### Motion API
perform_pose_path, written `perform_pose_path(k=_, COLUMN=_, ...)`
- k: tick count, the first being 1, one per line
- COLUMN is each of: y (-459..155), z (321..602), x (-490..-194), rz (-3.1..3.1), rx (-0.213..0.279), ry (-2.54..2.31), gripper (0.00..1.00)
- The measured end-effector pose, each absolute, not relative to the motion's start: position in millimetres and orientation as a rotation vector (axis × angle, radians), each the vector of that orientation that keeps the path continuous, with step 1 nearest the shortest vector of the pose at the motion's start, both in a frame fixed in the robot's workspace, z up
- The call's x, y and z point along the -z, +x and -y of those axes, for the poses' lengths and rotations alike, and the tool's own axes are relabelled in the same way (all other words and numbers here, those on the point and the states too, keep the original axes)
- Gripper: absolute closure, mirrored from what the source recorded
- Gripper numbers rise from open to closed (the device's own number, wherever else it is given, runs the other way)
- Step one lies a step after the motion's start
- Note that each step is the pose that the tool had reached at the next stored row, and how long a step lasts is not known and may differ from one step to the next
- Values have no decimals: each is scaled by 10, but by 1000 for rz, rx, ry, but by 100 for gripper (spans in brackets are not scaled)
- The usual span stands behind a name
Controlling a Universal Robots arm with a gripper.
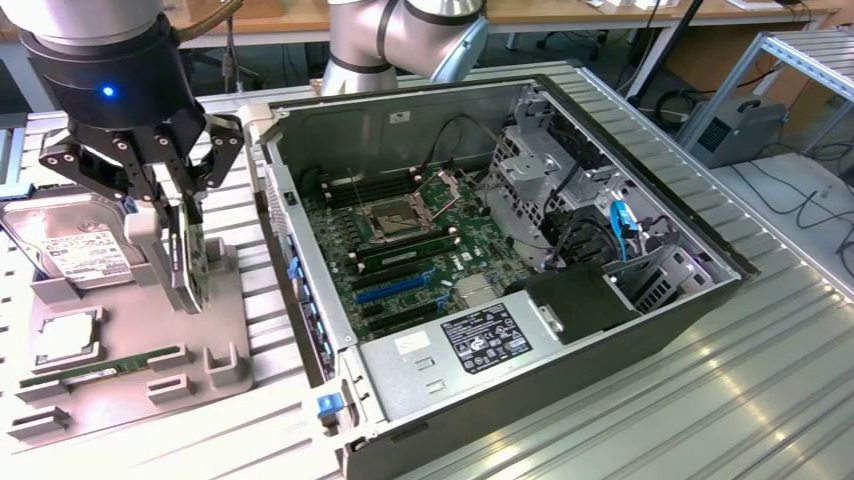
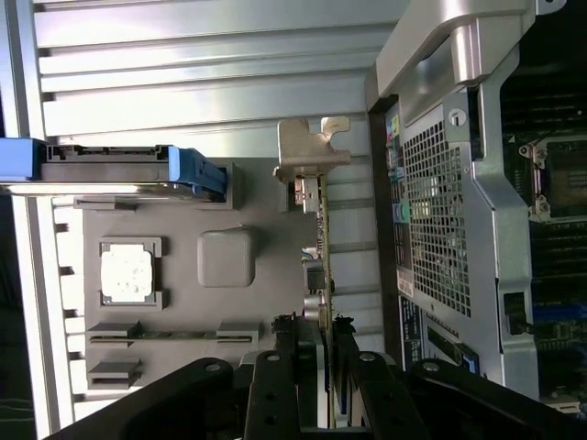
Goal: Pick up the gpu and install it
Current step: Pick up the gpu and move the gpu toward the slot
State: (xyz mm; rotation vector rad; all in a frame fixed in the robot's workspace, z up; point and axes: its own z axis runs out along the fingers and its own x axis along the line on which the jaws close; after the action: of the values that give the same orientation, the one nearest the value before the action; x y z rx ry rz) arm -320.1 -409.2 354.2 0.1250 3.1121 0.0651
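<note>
Gripper (image 1: 176,225): lowered over the grey holder tray (image 1: 230,345), at the exterior view's left.
Jaws: pinching the gpu (image 1: 191,278), 1 finger (image 2: 282,353) against each face of the card.
Gpu position: standing on edge over the tray, just beside the open computer case (image 1: 694,300); in the wrist view it is seen edge-on (image 2: 322,243), with its silver bracket (image 2: 310,151) at the end away from the gripper.
Gpu seating: it is lifted clear of the tray.
Tray contents: hard drive (image 1: 80,250), CPU (image 1: 67,338), green memory stick (image 1: 114,365).
Case: side panel off, motherboard (image 1: 414,265) exposed.
</note>
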Motion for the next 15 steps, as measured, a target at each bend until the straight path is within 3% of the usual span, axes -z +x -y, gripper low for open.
perform_pose_path(k=15, y=-3200, z=4092, x=-3624, rz=-3112, rx=-65, ry=125, gripper=73)
